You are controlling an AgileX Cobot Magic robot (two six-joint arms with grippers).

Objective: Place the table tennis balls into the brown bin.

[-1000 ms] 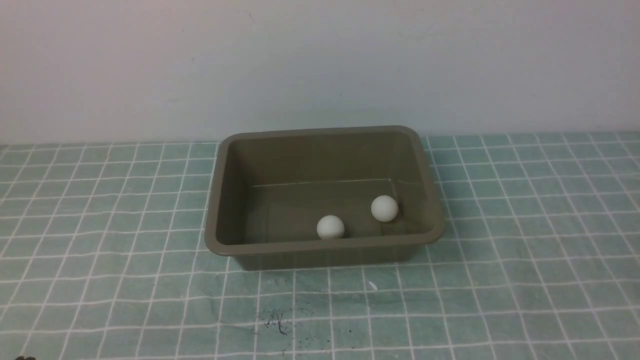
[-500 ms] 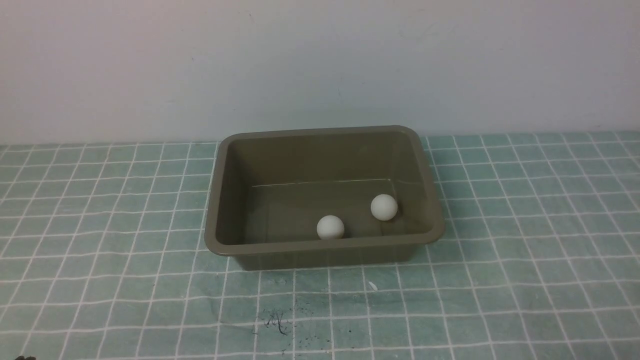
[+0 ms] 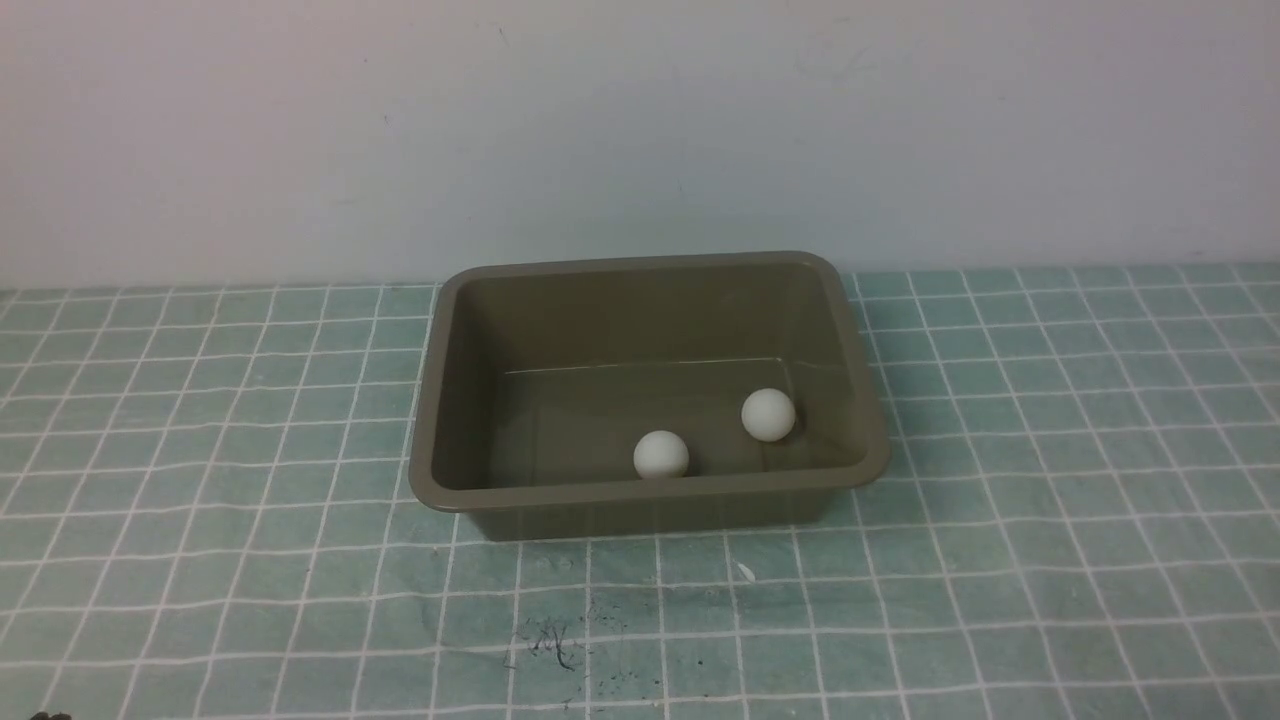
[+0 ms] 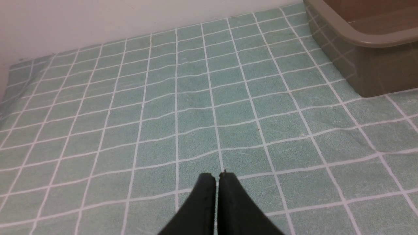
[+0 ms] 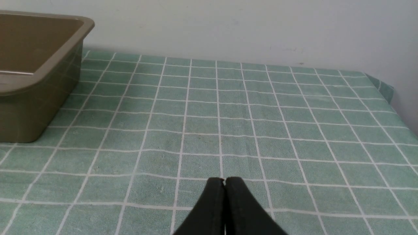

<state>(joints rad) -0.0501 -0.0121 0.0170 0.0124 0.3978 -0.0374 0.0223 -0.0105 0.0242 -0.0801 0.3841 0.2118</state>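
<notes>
Apparently you have nothing left to do: both table tennis balls (image 3: 661, 454) (image 3: 768, 414) lie inside the brown bin (image 3: 640, 493) (near its front wall), while the left claw (image 4: 217, 176) and right claw (image 5: 224, 180) hang closed, empty, over the tabletop (image 3: 1050, 560)

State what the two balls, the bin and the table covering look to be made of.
Table tennis balls: matte white, likely thin plastic, no glare. Brown bin: moulded plastic, smooth, semi-gloss, rounded flared rim. Table cover: soft green cloth with a white grid, seemingly towel-like, slightly rippled.
</notes>
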